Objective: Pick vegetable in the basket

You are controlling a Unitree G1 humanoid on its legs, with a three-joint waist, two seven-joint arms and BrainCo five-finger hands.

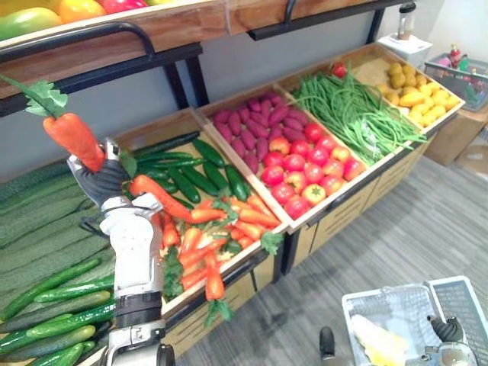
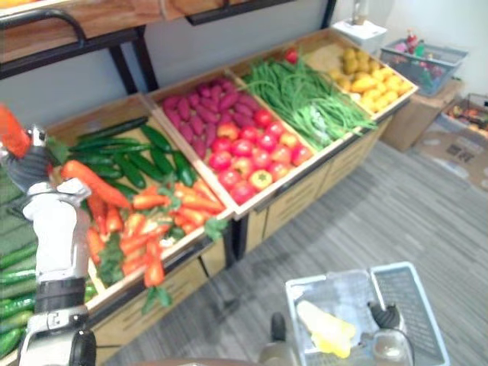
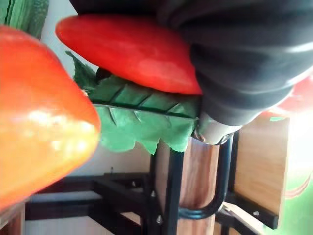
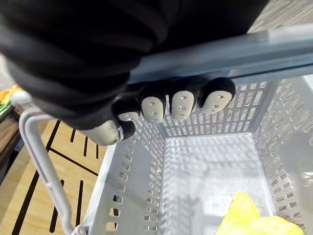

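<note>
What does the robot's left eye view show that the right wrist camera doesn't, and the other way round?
Left eye view: the left hand holding a carrot up, beside the stall's cucumbers, tomatoes and green beans. Right wrist view: the right hand, fingers curled round the basket's handle. Both: the grey basket with something yellow inside.

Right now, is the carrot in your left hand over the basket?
No, the left hand holds the carrot raised at the far left, well apart from the basket.
</note>
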